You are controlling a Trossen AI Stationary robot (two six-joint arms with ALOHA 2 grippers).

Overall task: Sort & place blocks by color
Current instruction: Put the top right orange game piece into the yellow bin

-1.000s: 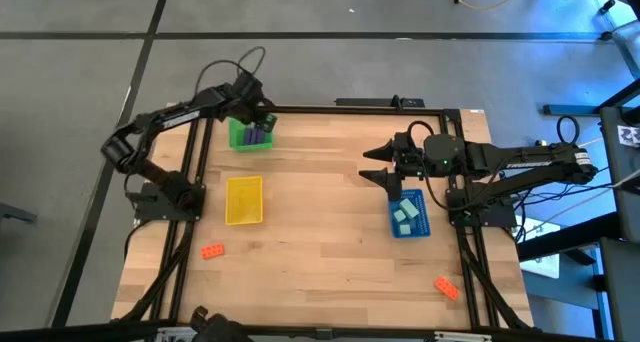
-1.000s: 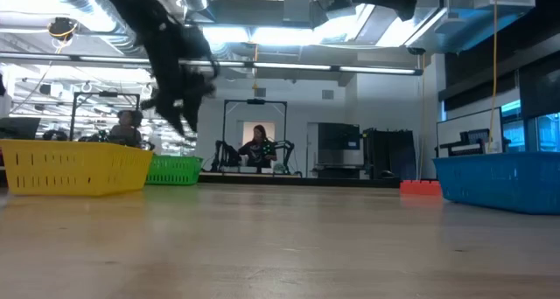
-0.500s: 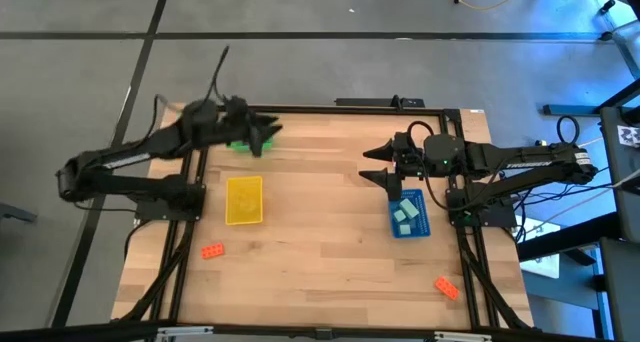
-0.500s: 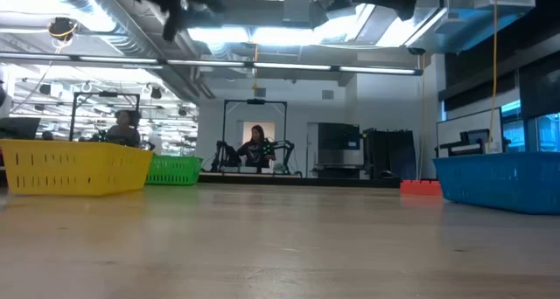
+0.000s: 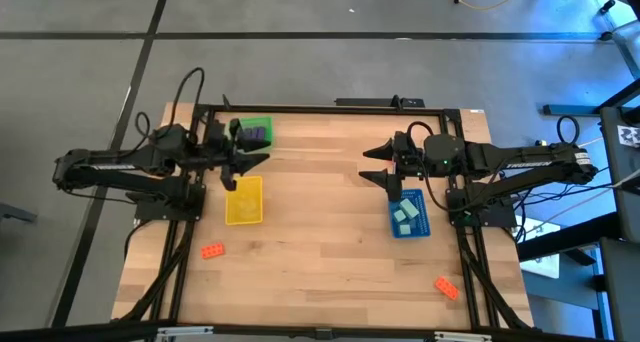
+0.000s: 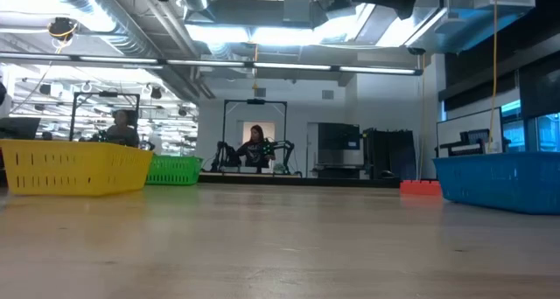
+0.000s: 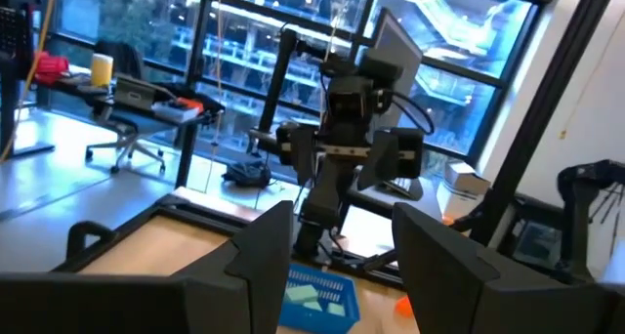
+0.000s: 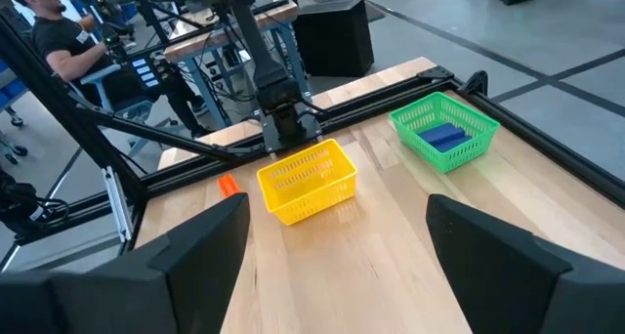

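My left gripper [image 5: 250,167] is open and empty, hovering between the green tray [image 5: 262,123] and the yellow tray [image 5: 243,201]. Purple blocks [image 5: 257,135] lie in the green tray. My right gripper [image 5: 368,165] is open and empty, above the table just beyond the blue tray [image 5: 421,225], which holds teal blocks [image 5: 405,212]. One orange-red block [image 5: 212,250] lies on the table near the left edge, another [image 5: 446,288] near the right front corner. In the right wrist view the yellow tray [image 8: 305,181], the green tray [image 8: 444,129] and an orange-red block [image 8: 228,185] show.
The black frame rails [image 5: 330,108] run round the table. The wooden middle of the table [image 5: 320,222] lies between the trays. The low view shows the yellow tray [image 6: 74,166], green tray [image 6: 173,169], blue tray [image 6: 499,181] and an orange-red block [image 6: 420,187]; people sit in the room behind.
My left arm has swung away from above the green tray, its elbow dropping toward the table's left. The gripper has risen out of the low view and moved toward the near edge, to between the green and yellow trays.
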